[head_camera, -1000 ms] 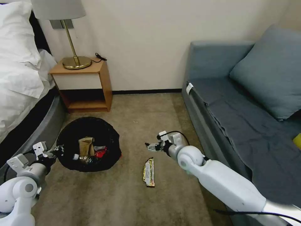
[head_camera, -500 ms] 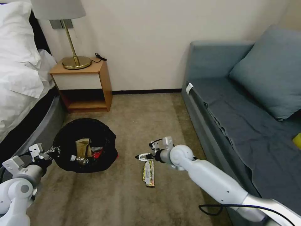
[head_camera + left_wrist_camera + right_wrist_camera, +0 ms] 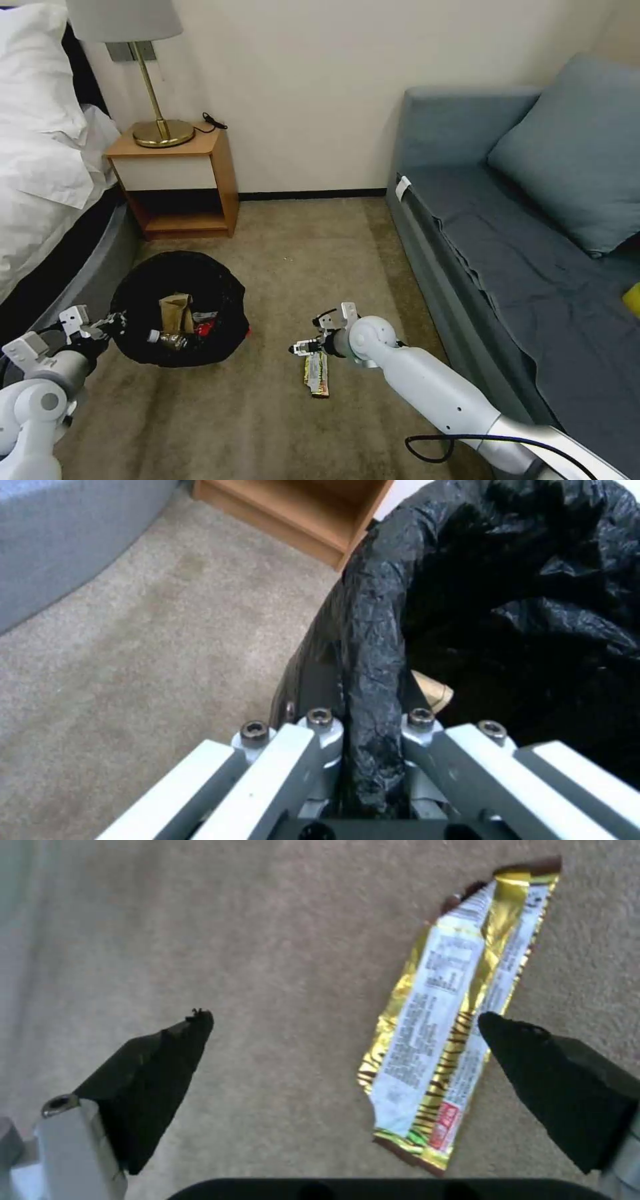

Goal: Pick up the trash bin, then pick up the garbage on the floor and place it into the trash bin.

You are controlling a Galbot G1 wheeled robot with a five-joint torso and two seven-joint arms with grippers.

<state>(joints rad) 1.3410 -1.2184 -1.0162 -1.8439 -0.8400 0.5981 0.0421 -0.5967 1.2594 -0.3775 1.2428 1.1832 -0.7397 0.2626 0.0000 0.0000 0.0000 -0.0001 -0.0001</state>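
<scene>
The trash bin point(image 3: 200, 283), lined with a crinkly black bag, is on the carpet at my left. My left gripper point(image 3: 112, 324) is shut on its near rim, and the left wrist view shows the gripper point(image 3: 367, 722) pinching the black bag rim point(image 3: 373, 645). Inside the bin lie a brown paper bag point(image 3: 175, 311), a clear bottle point(image 3: 163, 339) and a red wrapper point(image 3: 208, 327). The gold-green bar wrapper point(image 3: 317, 373) lies flat on the floor. My right gripper point(image 3: 303, 347) hovers open just over its far end. In the right wrist view the wrapper point(image 3: 453, 1040) lies beside one fingertip point(image 3: 527, 1050).
A wooden nightstand point(image 3: 183, 180) with a brass lamp point(image 3: 160, 130) stands against the wall behind the bin. The bed point(image 3: 40, 200) borders the left side and a grey sofa point(image 3: 507, 253) the right. Open carpet point(image 3: 300, 253) lies between them.
My right gripper has come down and toward me, from beyond the bar wrapper to just over its far end. The left gripper has drawn the bin slightly to the left.
</scene>
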